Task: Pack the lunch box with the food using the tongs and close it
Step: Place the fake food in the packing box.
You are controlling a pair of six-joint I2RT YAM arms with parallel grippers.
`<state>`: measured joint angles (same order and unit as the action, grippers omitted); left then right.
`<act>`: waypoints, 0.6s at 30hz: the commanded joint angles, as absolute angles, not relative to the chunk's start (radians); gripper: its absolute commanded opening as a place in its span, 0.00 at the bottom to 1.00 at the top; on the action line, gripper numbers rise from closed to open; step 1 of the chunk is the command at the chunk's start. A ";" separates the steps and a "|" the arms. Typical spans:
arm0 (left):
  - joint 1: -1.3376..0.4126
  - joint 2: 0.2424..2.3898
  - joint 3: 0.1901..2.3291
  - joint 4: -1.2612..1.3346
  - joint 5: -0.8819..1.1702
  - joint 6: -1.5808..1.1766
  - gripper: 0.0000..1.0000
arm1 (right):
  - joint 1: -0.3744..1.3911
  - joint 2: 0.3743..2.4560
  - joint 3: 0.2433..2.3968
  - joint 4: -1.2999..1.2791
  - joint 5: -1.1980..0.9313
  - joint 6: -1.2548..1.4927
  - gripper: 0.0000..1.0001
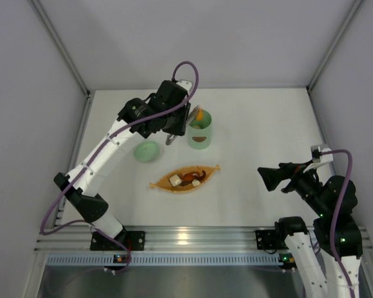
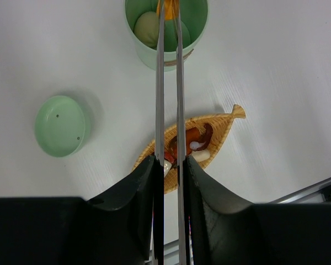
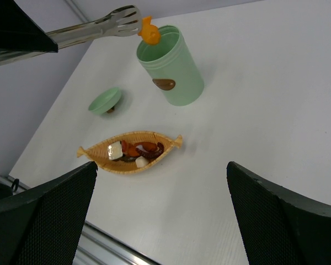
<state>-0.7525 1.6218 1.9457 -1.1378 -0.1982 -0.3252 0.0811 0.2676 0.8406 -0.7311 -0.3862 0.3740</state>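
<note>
My left gripper (image 2: 169, 163) is shut on the silver tongs (image 2: 160, 83), whose arms reach out over the open mint-green lunch box (image 2: 150, 56). An orange food piece (image 3: 149, 30) is pinched at the tong tips just above the box's rim, and a round beige piece (image 2: 147, 28) lies inside. In the top view the left gripper (image 1: 177, 121) sits just left of the lunch box (image 1: 199, 141). The green lid (image 1: 147, 151) lies on the table left of the box. More food (image 3: 138, 150), white, orange and dark red-brown, lies on the table. My right gripper (image 3: 161, 165) is open with nothing in it.
The remaining food sits in an orange leaf-shaped woven tray (image 1: 161, 184) in front of the lunch box. The right gripper (image 1: 267, 177) hovers at the right, apart from everything. Walls close in the table on three sides, and a metal rail (image 1: 193, 239) runs along the near edge.
</note>
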 commanded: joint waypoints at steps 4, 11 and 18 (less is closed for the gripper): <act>-0.750 1.605 1.942 -1.072 -0.192 -0.308 0.33 | 0.077 0.253 0.858 -0.750 -0.380 0.359 0.99; -0.750 1.600 1.939 -1.075 -0.192 -0.305 0.44 | 0.077 0.253 0.859 -0.750 -0.379 0.359 1.00; -0.750 1.586 1.939 -1.075 -0.181 -0.299 0.49 | 0.075 0.258 0.864 -0.750 -0.380 0.359 1.00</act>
